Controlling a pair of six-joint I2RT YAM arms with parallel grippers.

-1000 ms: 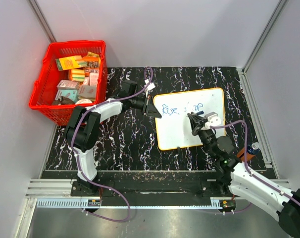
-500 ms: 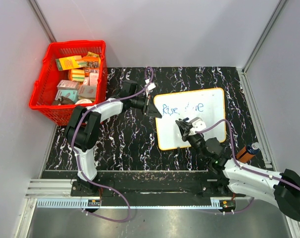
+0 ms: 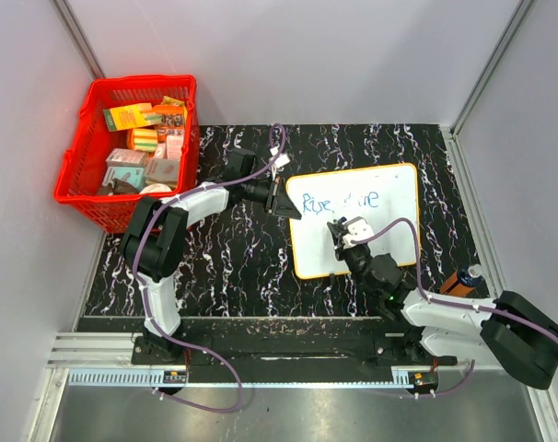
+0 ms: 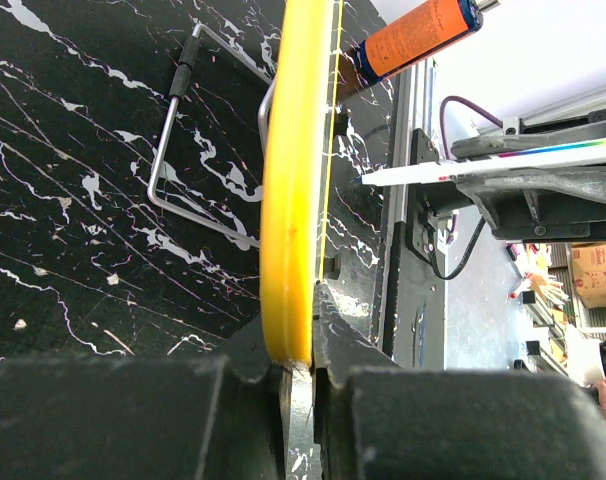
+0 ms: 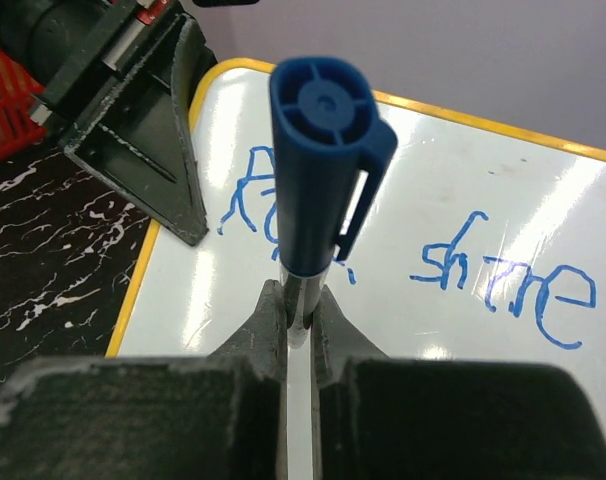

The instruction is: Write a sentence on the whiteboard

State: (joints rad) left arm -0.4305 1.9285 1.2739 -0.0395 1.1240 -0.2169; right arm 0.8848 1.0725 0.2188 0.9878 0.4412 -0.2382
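The whiteboard (image 3: 399, 189), white with an orange-yellow rim, stands propped up on the black marbled table right of centre. Blue words "Rise shine" (image 3: 318, 203) run along its upper part; they also show in the right wrist view (image 5: 503, 275). My left gripper (image 3: 284, 200) is shut on the board's left rim (image 4: 298, 150). My right gripper (image 3: 337, 230) is shut on a blue-capped marker (image 5: 323, 160), held about level, pointing at the board's left half below the writing. The marker tip shows in the left wrist view.
A red basket (image 3: 81, 184) full of small boxes stands at the far left. An orange bottle (image 3: 460, 279) lies at the table's right edge. A wire stand (image 4: 198, 150) shows behind the board in the left wrist view.
My right gripper has moved left with the marker, from below "shine" to the board's left half. The left gripper has stayed on the rim.
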